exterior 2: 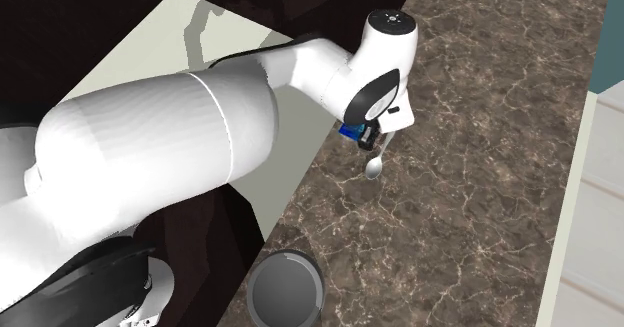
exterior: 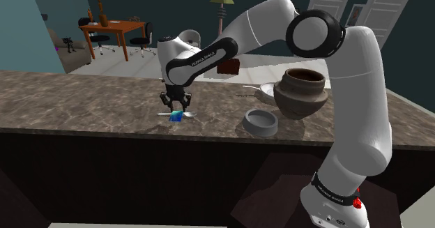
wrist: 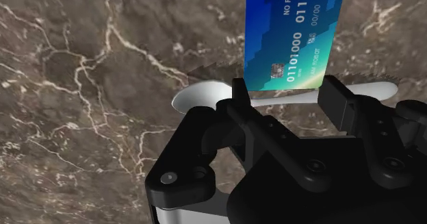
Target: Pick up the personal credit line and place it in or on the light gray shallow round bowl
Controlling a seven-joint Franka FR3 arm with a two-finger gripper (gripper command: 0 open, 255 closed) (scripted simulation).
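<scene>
A blue credit card [wrist: 291, 38] with white numbers stands on edge between my two black fingers, which clasp its sides. My gripper [exterior: 176, 108] points straight down over the brown marble counter [exterior: 84, 97], and the card [exterior: 177, 115] hangs at or just above the surface. The same card [exterior 2: 351, 131] peeks out beside the gripper [exterior 2: 365, 135] in the second exterior view. The light gray shallow round bowl [exterior: 260, 122] sits on the counter toward the shoulder view's right of the gripper, near the front edge. Seen in the second exterior view, the bowl [exterior 2: 286, 290] is well apart from the hand.
A white spoon [wrist: 198, 99] lies on the counter directly under the card, its bowl end [exterior 2: 374, 167] sticking out past the gripper. A brown clay pot [exterior: 300, 90] and a gray pan [exterior: 261, 89] stand behind the bowl. The counter's front edge drops off beside the bowl.
</scene>
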